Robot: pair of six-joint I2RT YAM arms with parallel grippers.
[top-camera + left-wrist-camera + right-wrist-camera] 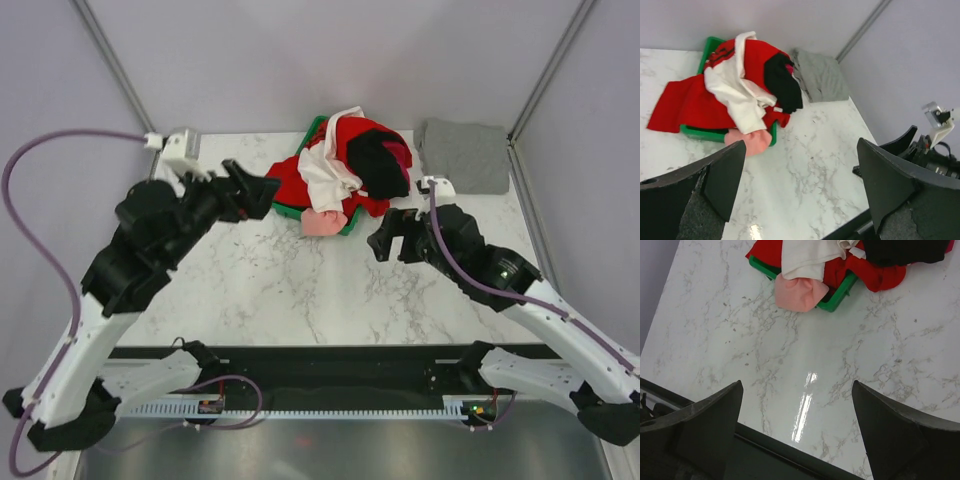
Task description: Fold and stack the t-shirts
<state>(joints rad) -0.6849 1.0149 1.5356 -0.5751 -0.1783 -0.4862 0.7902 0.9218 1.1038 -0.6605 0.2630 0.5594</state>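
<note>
A white marble-patterned tabletop (280,290) carries a green plastic crate (711,46) at its 12 o'clock edge, seen from above. The crate is heaped with loose t-shirts. A red cotton t-shirt (365,130) forms the bulk of the heap, with one part spilling over the crate's 9 o'clock side onto the marble. A white shirt (325,175) is draped across the middle of the heap. A black shirt (380,165) lies crumpled on top toward 3 o'clock. A pale pink shirt (322,222) hangs out over the crate's 6 o'clock rim and touches the tabletop. A grey shirt folded into a flat square (462,155) lies apart from the heap at the tabletop's 1 o'clock corner, just beside the crate.

The left gripper (255,190) is at the crate's 9 o'clock side, near the spilled red cloth. Its wrist view shows the fingers spread wide with nothing between them. The right gripper (392,237) hangs over bare marble at about 4 o'clock from the crate, near the red hem. It too is spread wide and holds nothing.
</note>
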